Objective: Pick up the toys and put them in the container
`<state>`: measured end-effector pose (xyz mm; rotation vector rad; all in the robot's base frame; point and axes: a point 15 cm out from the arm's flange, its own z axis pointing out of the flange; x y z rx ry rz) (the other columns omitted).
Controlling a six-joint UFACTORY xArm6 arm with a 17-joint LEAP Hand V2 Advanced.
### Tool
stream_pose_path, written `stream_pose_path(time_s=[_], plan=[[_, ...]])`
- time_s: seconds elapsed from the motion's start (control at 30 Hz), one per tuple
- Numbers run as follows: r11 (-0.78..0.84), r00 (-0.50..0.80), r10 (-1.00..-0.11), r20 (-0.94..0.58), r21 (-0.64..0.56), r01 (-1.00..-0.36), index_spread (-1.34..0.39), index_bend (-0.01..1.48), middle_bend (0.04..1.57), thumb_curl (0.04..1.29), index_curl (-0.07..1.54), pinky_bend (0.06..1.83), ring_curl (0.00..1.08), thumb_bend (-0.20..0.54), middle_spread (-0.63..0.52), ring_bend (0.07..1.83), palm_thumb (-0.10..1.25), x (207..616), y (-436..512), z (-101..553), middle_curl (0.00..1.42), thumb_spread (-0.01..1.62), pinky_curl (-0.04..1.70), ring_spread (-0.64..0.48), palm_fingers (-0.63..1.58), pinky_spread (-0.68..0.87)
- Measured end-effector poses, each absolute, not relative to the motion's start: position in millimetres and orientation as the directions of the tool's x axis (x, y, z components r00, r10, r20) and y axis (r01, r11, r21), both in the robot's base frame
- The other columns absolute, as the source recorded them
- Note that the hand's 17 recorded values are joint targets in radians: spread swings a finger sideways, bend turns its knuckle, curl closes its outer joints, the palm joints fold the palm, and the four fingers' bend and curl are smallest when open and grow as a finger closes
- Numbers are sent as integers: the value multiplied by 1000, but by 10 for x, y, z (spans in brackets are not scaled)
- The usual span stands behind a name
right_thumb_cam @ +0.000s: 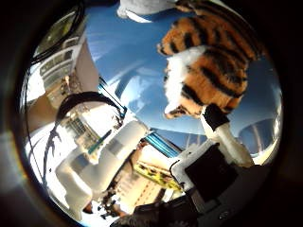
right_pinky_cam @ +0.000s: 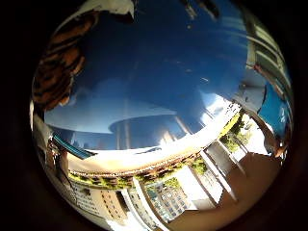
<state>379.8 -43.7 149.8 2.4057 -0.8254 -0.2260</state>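
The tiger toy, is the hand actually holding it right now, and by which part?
Cannot be told for sure. The tiger toy sits close to the palm over the blue surface, and a fingertip touches its lower edge, but no closed grasp shows.

On my thumb-side palm feed the hand (right_thumb_cam: 156, 175) shows as chunky white plastic segments with rounded edges, one finger (right_thumb_cam: 102, 165) built of blocky white links with faint grey seams. Beside it sits a square black housing framed in white. Another finger (right_thumb_cam: 222, 127) is slim and white with a black rubbery cap at its tip.
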Motion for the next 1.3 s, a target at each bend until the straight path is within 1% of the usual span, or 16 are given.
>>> stream_pose_path(time_s=[0.1,0.13,0.23,0.3,0.33,0.37,0.43,0.47,0.5,0.53,0.67,0.77,0.9,1.07,1.2,1.3], plan=[[-616,793,-607,41,606,-503,-418,191,137,530,380,405,299,-26,26,240,906,3794,-490,1404,281,992,451,262,-31,430],[-612,792,-609,41,611,-503,-397,196,152,530,379,410,302,-27,14,248,908,3787,-487,1376,283,990,446,251,26,433],[-610,792,-609,43,613,-503,-337,179,196,531,364,487,305,-29,-47,311,910,3789,-483,1362,294,985,429,220,300,445],[-612,794,-607,45,610,-503,-334,185,268,528,371,507,338,-31,-93,435,908,3796,-473,1362,326,983,425,175,568,444],[-613,793,-607,46,609,-504,-337,170,299,528,370,507,356,-31,-103,492,908,3803,-476,1372,339,982,428,161,640,432],[-614,794,-606,47,607,-505,-365,136,427,527,367,522,407,-31,-132,632,908,3808,-476,1383,393,981,452,131,798,405],[-618,795,-605,50,601,-508,-400,78,573,527,343,537,486,-31,-156,836,908,3819,-479,1410,458,981,486,109,887,397],[-619,794,-605,54,595,-512,-431,73,659,526,329,543,536,-30,-168,957,911,3833,-482,1431,504,980,518,92,872,387],[-622,793,-606,64,582,-523,-447,102,695,525,333,556,561,-29,-175,1006,913,3861,-482,1468,525,979,538,82,878,387],[-628,791,-607,73,566,-534,-483,155,765,528,337,605,598,-24,-193,1081,924,3891,-483,1501,565,975,571,57,952,390],[-641,774,-622,119,491,-590,-625,221,978,562,366,909,706,-7,-234,1220,978,4035,-596,1680,712,965,742,-12,1102,389],[-641,765,-631,131,467,-609,-711,273,1060,596,402,1041,748,1,-248,1266,1022,4034,-623,1831,785,976,837,-40,1071,369],[-640,765,-631,128,472,-607,-824,351,1119,637,469,1146,787,-11,-259,1318,1024,3962,-649,1986,866,1001,932,-68,1008,345],[-629,757,-646,98,493,-601,-948,430,1179,681,575,1218,821,-11,-265,1380,1025,3793,-684,2169,950,1033,1010,-90,934,316],[-643,740,-671,45,460,-612,-1027,470,1214,713,670,1261,838,-13,-261,1424,1021,3648,-543,2335,1001,1046,1050,-100,879,295],[-648,735,-675,61,428,-630,-1074,485,1236,731,741,1296,846,-13,-259,1451,1012,3721,-494,2617,1031,1059,1072,-104,848,282]])
